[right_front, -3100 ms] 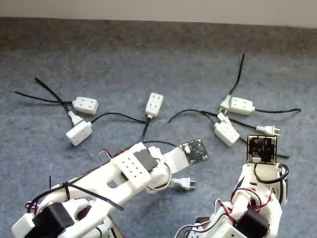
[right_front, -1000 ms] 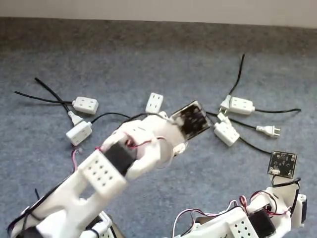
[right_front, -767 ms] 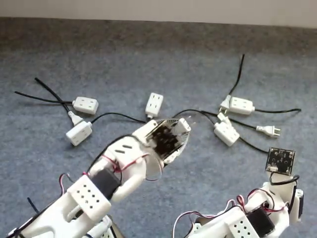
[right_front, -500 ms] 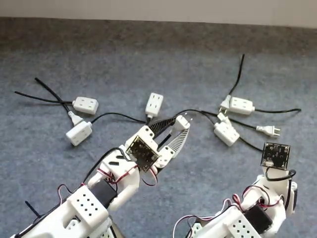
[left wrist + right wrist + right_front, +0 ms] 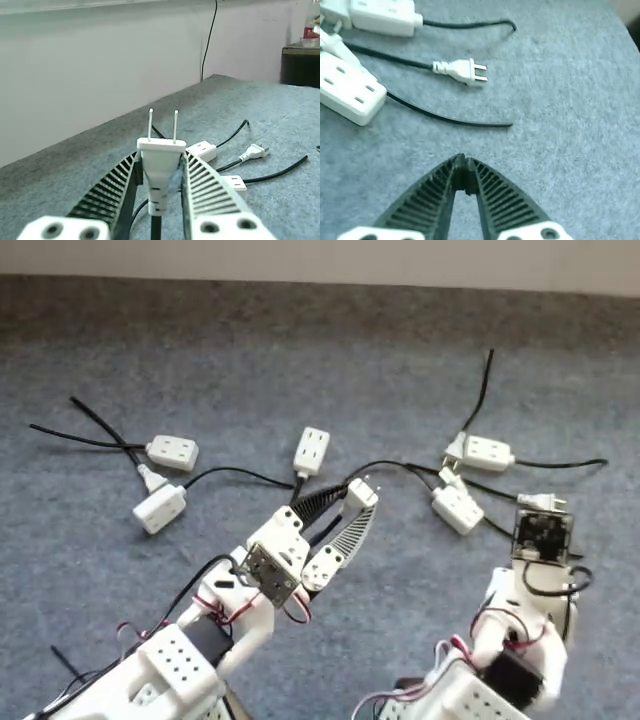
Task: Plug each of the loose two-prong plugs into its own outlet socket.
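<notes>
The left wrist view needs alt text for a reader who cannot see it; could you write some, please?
The left gripper holds a white two-prong plug, prongs up, above the grey table; another loose plug lies beyond.

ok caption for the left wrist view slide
Left gripper clamps a white two-prong plug, prongs pointing away from the wrist.

- The left arm (image 5: 190, 655) and the right arm (image 5: 515, 635) were white plastic with black servo blocks.
- Red, black and white wires (image 5: 300, 612) looped along the links.
- The left fingers (image 5: 207, 190) were ribbed, one black and one white; the right fingers (image 5: 495, 200) were both black.
</notes>
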Tool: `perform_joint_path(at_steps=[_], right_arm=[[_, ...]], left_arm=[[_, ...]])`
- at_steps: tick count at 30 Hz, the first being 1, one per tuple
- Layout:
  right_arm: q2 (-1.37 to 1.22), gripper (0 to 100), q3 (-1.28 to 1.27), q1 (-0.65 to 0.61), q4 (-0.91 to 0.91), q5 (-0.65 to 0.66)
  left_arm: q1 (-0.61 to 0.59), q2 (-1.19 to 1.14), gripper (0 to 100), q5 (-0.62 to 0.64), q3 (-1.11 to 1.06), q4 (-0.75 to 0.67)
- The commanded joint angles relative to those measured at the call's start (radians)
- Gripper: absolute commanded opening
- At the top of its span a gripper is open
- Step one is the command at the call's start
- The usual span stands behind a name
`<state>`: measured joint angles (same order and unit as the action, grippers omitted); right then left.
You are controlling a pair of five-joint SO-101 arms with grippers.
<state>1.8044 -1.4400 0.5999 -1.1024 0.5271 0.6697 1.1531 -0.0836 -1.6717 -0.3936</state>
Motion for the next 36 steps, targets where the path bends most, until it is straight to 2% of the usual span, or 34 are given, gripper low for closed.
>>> perform_joint_path(at_steps=[1, 8, 20, 23, 28, 36], right_arm=[[0.004, 0.7, 0.166, -0.105, -0.062, -0.077], [0.005, 0.7, 0.282, -0.269, -0.097, -0.167], [0.015, 0.7, 0.314, -0.552, -0.090, -0.169], [0.016, 0.7, 0.384, -0.648, -0.090, -0.170], [0.016, 0.7, 0.490, -0.842, -0.096, -0.252], [0.016, 0.7, 0.498, -1.076, -0.077, -0.252]], left_arm=[[-0.008, 0.013, 1, 0.006, -0.016, -0.038], [-0.008, 0.013, 1, 0.006, -0.016, -0.038], [-0.007, 0.015, 1, 0.005, -0.016, -0.038], [-0.004, 0.015, 1, 0.005, -0.016, -0.038], [-0.002, 0.015, 1, 0.005, -0.016, -0.038], [-0.001, 0.013, 1, 0.005, -0.016, -0.038]])
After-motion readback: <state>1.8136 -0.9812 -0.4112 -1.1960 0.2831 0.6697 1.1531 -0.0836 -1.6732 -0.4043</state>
